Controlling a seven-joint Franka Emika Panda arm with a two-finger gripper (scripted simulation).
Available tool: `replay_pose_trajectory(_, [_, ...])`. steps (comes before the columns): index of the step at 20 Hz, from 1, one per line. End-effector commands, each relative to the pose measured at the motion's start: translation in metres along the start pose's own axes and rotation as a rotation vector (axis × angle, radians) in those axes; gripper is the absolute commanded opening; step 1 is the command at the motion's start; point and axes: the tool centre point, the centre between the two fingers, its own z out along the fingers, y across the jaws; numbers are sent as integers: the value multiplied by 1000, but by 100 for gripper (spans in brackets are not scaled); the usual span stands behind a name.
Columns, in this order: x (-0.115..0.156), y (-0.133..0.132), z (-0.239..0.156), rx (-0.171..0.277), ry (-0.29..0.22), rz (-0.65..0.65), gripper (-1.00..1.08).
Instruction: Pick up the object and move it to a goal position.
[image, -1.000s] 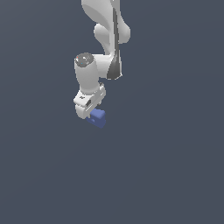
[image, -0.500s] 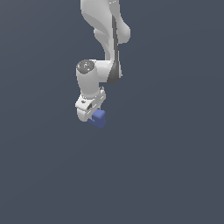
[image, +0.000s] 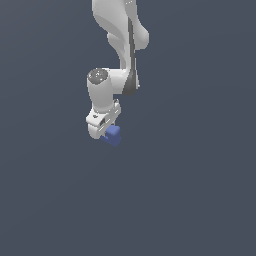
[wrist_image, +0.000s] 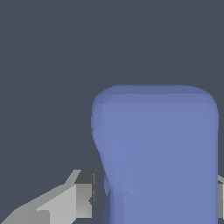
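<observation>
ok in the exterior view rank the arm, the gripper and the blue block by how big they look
1. The arm, by far the largest.
2. The gripper, the white piece at the arm's lower end.
3. The blue block, a bit smaller, though the gripper hides part of it, so this last ranking is unsure.

No readable text, label, brand, number or sign appeared in either view.
</observation>
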Motion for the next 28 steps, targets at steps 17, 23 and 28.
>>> replay_pose_trajectory(17, [8,53,-58,0,1,0,-100])
replay_pose_trajectory(23, [13,87,-95,0,1,0,-100])
replay_pose_trajectory(28, [17,113,-122,1,0,0,-100])
